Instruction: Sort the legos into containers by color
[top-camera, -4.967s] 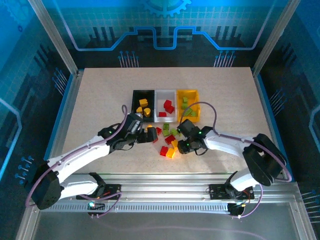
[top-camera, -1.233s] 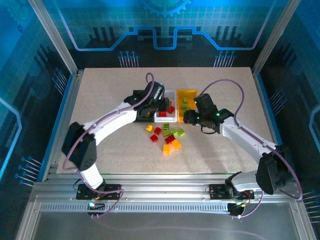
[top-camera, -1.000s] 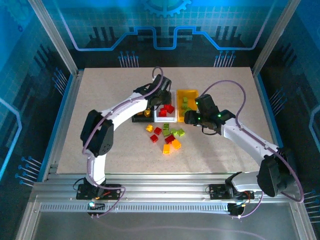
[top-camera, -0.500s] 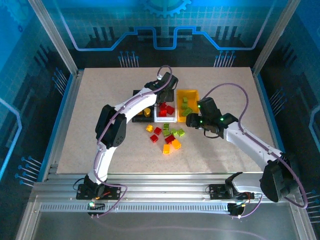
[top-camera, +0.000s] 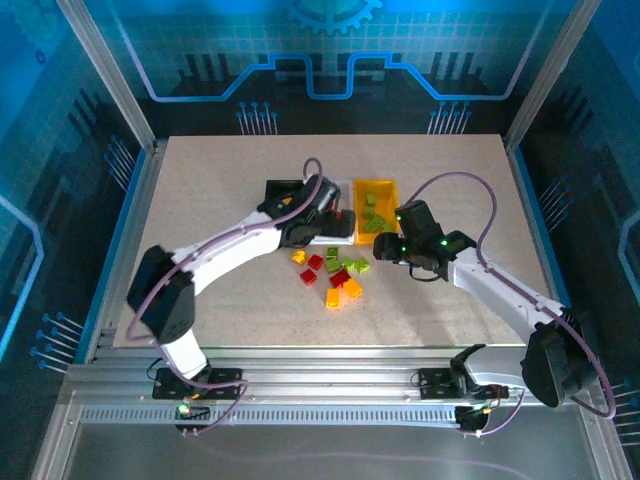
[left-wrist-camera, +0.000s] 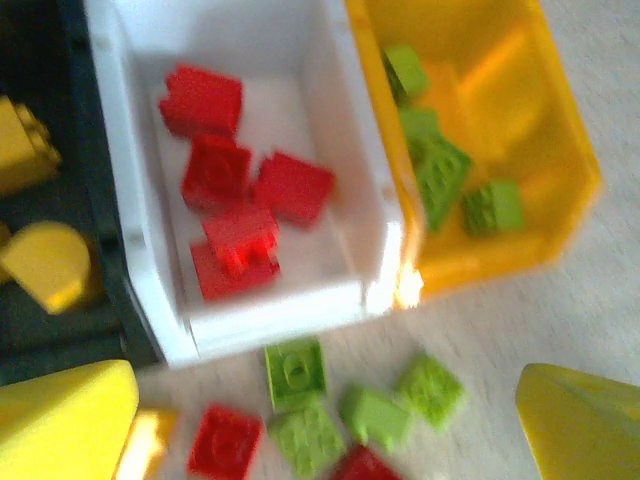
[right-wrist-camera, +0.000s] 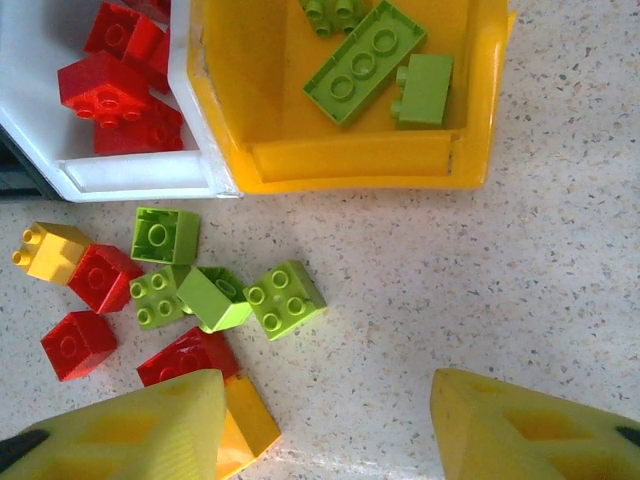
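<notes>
White arms (top-camera: 232, 244), black joints, purple cables (top-camera: 470, 180), yellow jaws.

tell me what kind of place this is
Probably a robot lab test cell: a silver aluminium-framed enclosure with blue circuit-pattern wall panels, and a beige speckled tabletop carrying a small yellow plastic bin of green toy bricks.
</notes>
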